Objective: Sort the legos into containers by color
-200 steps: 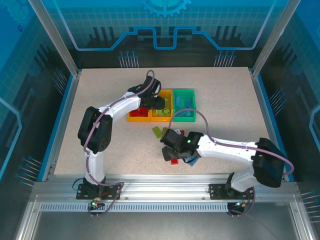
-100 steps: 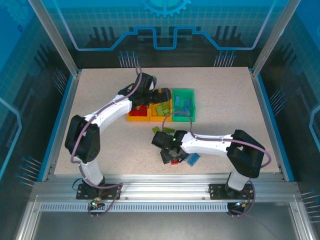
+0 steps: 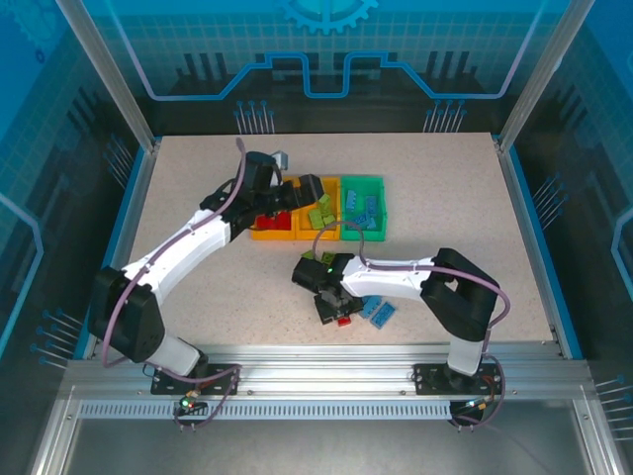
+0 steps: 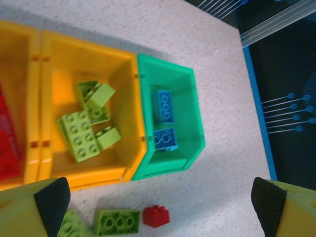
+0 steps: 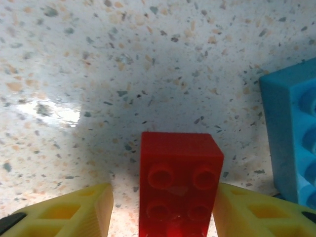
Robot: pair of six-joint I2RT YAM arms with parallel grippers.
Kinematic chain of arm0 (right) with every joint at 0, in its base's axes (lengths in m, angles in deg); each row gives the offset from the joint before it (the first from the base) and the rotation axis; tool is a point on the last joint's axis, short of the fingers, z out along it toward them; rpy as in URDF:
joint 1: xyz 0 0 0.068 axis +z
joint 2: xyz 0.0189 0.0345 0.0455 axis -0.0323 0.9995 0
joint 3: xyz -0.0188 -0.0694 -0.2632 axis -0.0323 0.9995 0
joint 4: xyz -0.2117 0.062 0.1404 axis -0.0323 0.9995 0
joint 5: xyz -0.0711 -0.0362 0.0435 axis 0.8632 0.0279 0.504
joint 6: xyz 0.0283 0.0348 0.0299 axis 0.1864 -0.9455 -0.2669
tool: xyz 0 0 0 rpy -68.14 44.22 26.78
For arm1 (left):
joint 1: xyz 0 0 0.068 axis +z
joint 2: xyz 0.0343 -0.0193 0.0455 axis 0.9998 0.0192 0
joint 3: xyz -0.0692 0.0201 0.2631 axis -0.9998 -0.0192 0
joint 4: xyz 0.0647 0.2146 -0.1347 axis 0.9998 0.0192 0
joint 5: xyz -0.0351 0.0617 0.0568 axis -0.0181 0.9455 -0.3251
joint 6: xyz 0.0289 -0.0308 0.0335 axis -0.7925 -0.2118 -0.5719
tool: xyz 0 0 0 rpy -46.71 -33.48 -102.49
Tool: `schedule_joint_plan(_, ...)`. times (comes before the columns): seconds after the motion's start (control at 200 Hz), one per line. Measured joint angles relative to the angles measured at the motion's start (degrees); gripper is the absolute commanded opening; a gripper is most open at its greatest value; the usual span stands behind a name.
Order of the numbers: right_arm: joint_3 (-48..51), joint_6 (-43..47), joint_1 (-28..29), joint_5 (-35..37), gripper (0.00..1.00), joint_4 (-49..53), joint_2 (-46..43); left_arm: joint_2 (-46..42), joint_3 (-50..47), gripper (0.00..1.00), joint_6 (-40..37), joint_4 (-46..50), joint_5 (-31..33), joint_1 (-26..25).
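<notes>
My right gripper (image 5: 163, 200) is low over the table with its jaws on either side of a red lego (image 5: 178, 185). A gap shows at the left finger (image 5: 89, 210), so it is open. From above, this gripper (image 3: 331, 303) is at the front centre with the red lego (image 3: 343, 319) under it. My left gripper (image 4: 158, 207) hangs wide open and empty above the containers. The three stand in a row: a yellow bin with red legos (image 3: 269, 224), a yellow bin with lime legos (image 4: 84, 126) and a green bin with blue legos (image 4: 165, 121).
Loose on the table in front of the bins lie two lime legos (image 4: 117, 220) and a small red lego (image 4: 156, 216). Blue legos (image 3: 377, 309) sit just right of the right gripper, one close beside its finger (image 5: 294, 148). Free tabletop lies left and right.
My left gripper opened wide and rose higher above the bins. My right gripper moved down, and its jaws narrowed around the red lego.
</notes>
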Motion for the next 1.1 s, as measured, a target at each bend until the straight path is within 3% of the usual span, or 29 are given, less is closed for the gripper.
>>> schedule_joint_plan(0.31, -3.02, 2.58, -0.44, -0.15, 0.24, 1.68, 1.92, -10.12, -8.46, 0.99, 0.02, 1.60, 2.84, 2.01)
schedule_joint_plan(0.595, -7.48, 7.39, -2.14, -1.68, 0.22, -1.46, 1.27, -18.71, -16.00, 0.99, 1.57, 5.20, 7.02, 5.46)
schedule_joint_plan(0.88, -18.91, 9.75, -17.27, -17.00, 0.22, -11.76, 2.12, -22.73, -24.13, 0.99, 4.52, 10.14, 10.49, 8.57)
schedule_joint_plan(1.101, -35.43, 9.62, -20.52, -26.27, 0.22, -15.56, 12.61, -24.83, -30.25, 0.99, 6.69, 10.82, 10.58, 8.79)
